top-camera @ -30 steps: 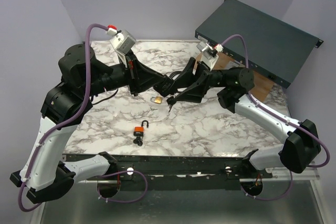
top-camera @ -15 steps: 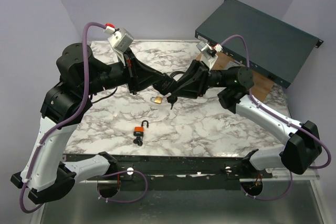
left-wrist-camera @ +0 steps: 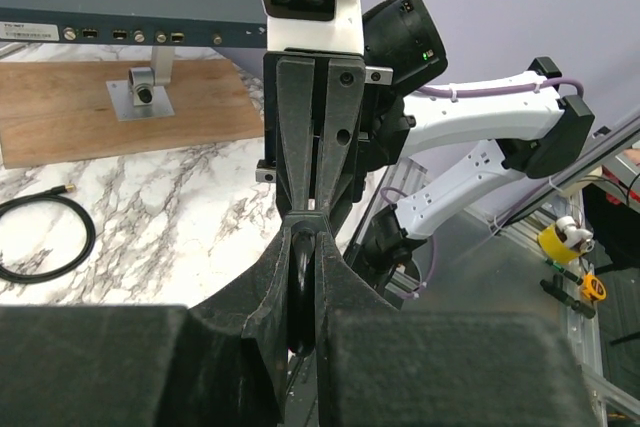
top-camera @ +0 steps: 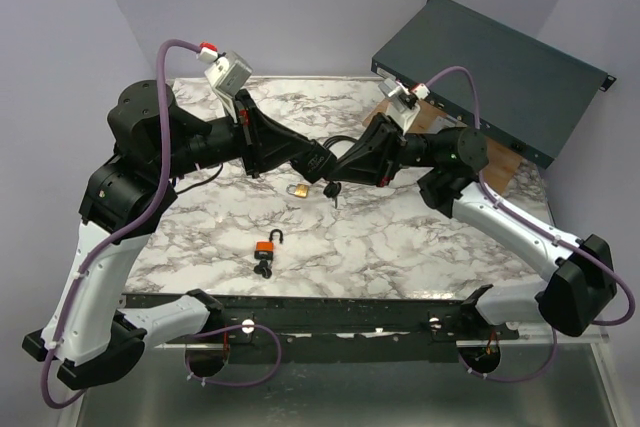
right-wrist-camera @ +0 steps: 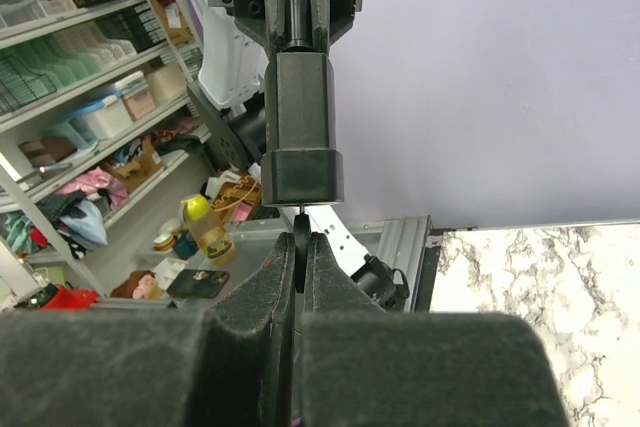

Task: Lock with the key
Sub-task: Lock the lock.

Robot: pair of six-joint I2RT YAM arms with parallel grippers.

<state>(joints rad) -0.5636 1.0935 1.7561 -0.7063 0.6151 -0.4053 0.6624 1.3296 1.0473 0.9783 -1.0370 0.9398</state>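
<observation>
A black padlock (right-wrist-camera: 300, 127) hangs in mid-air between the two arms, above the marble table (top-camera: 420, 237). My left gripper (left-wrist-camera: 305, 237) is shut on its shackle (left-wrist-camera: 300, 272), which shows as a dark curved bar between the pads. My right gripper (right-wrist-camera: 301, 237) faces it and is shut on the black head of the key (right-wrist-camera: 301, 247). The key's blade enters the bottom of the lock body. In the top view both grippers meet at the padlock (top-camera: 330, 169), left gripper (top-camera: 304, 141) on one side and right gripper (top-camera: 341, 169) on the other, with a spare key (top-camera: 335, 194) dangling below.
A brass padlock (top-camera: 297, 189) lies on the table under the grippers. An orange padlock (top-camera: 265, 246) with open shackle and its keys lies nearer the front. A black cable (left-wrist-camera: 40, 237), a wooden board (top-camera: 440, 127) and a dark network switch (top-camera: 490, 77) sit at the back right.
My right gripper has closed from open onto the key. The dangling key has shifted a little right. The left arm holds still.
</observation>
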